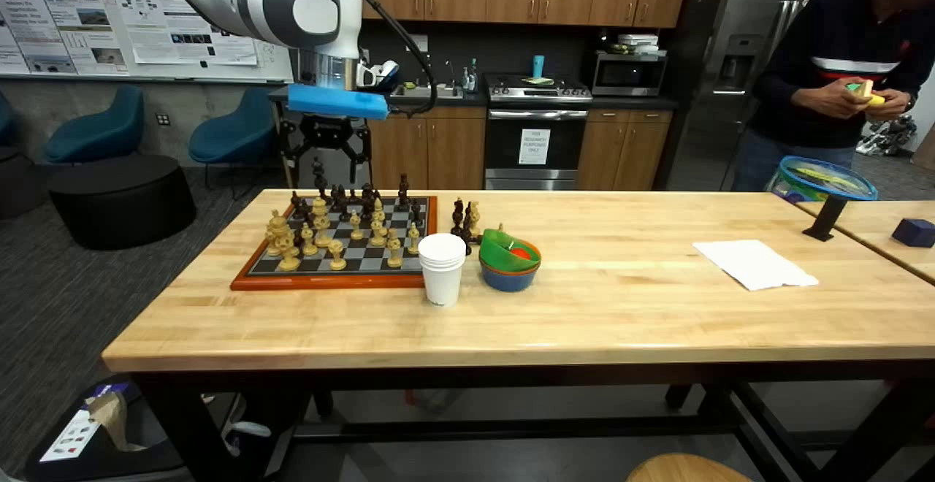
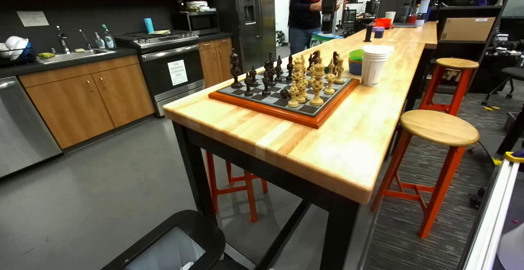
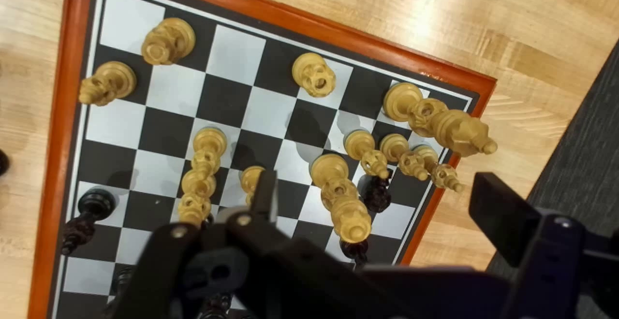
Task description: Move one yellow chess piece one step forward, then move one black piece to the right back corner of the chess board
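Caution, toppling: the gripper (image 3: 377, 203) is released, its fingers (image 3: 503, 217) spread wide and nothing clasped. In the wrist view that spread covers several squares, so a straight descent is liable to strike more than the chosen piece. The probable cause is crowding: a tall yellow piece (image 3: 341, 198) stands near three small yellow pieces (image 3: 413, 164), and such slim shapes are likely to tip at a sideways knock.

Caution, double pick: a black piece (image 3: 377, 198) close by appears to lie on its side. Closing low on the tall yellow piece may catch or drag it.

Caution, transit: carrying a black piece too low toward the right back corner may sweep standing pieces. The gripper's own body masks part of the black side in the wrist view, which invites misalignment.

Position: in an exterior view, the chess board (image 1: 329, 284) rests on the left end of the tabletop (image 1: 621, 285), below the gripper, which hangs above the board's left part. In the wrist view the tall yellow piece falls between the fingers but is beneath them, not held.
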You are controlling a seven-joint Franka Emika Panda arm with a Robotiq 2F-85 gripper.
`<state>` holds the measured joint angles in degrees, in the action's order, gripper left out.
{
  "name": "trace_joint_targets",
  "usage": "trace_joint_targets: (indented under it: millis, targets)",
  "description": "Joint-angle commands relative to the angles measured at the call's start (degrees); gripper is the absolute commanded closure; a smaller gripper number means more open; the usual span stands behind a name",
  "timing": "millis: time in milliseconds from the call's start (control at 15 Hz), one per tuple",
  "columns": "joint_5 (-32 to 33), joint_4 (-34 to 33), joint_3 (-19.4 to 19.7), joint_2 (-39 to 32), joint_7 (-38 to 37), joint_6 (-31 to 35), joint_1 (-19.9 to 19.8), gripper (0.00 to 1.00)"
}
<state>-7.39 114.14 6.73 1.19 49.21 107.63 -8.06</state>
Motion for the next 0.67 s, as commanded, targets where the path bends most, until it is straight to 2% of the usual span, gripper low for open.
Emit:
trace_joint_targets:
  millis: [0, 600]
  targets:
    - [0.4, -3.7, -0.8, -3.2, -4.4, 0.6, 1.5, 0.0]
    - [2.6, -12.5, -5.0, -12.1, -20.2, 2.9, 5.1, 0.0]
